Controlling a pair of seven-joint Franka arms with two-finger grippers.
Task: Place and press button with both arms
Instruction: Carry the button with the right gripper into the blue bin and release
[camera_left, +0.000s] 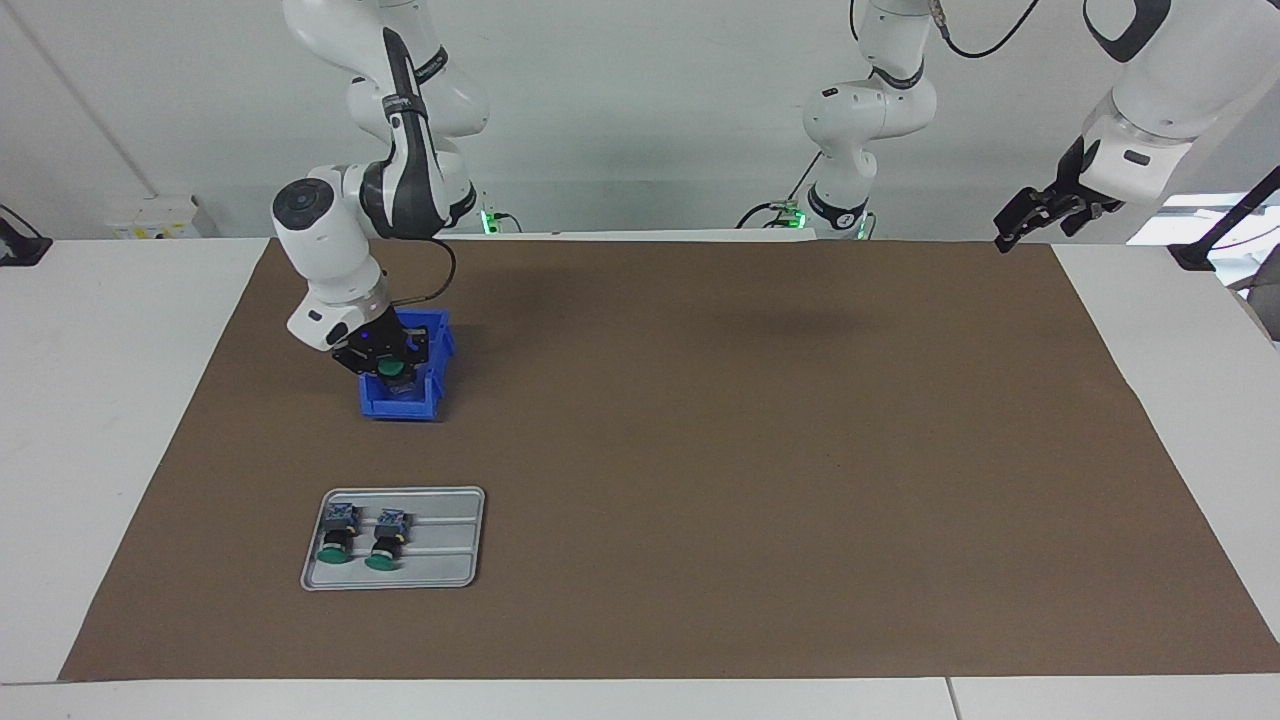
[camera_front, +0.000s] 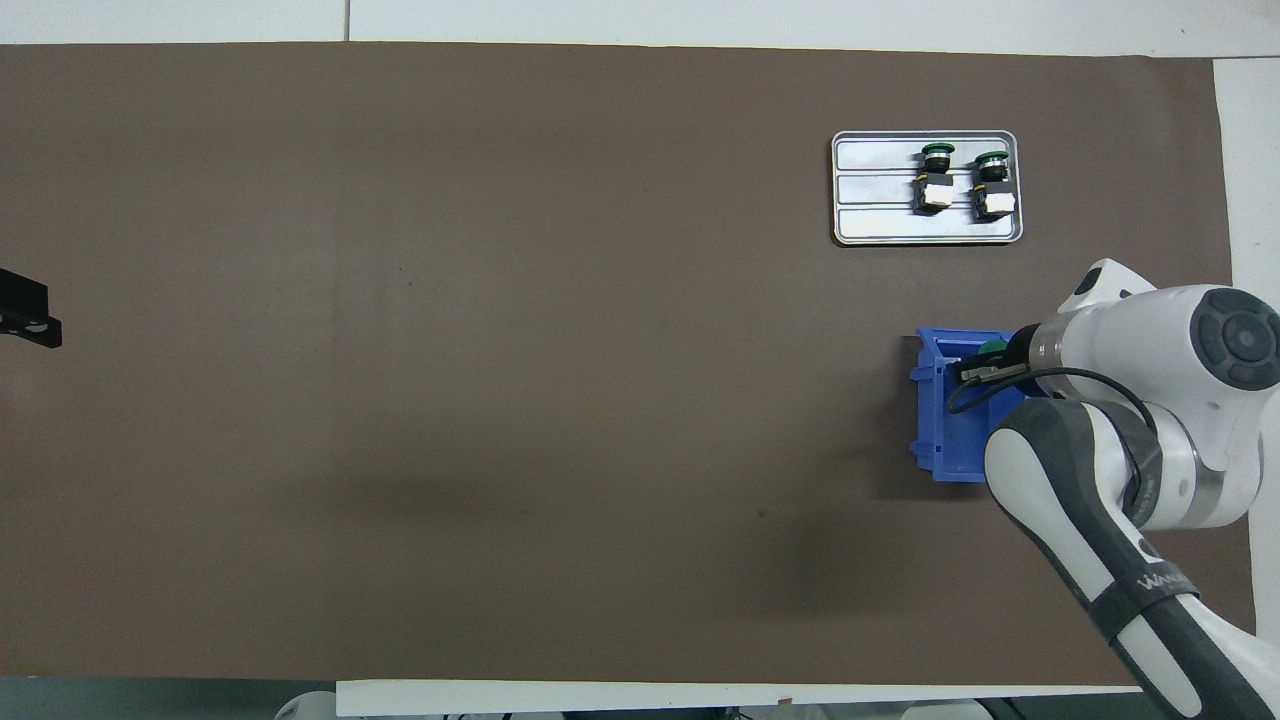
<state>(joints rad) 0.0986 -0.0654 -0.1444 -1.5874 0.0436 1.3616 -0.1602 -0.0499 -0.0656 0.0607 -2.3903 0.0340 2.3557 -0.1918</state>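
Brown mat (camera_left: 700, 450) over a white table, pale wall at the robots' end. Blue bin (camera_left: 412, 400) sits toward the right arm's end of the table; farther from the robots than the bin, a grey tray (camera_left: 440, 560) carries two buttons already laid side by side, green caps pointing away from the robots. Right gripper (camera_left: 392, 372) is down in the bin, fingers close together around a third button (camera_left: 390, 369), green cap just showing between them in the facing view; the overhead view shows the same cap (camera_front: 993, 348) at the bin's end nearest the tray. Whether the grip is firm or only closing, cannot tell. Left gripper (camera_left: 1035, 215) hangs high over the mat's corner at the left arm's end, jaws spread wide, arm waiting. Risks, as I judge them: a pinch on the rounded cap rather than the body could let the button twist or drop on the lift; fingers or links could catch the bin wall and drag the bin along; a tilted button may land crooked on the tray or knock the two already there, leaving a poor target for the left gripper's press.
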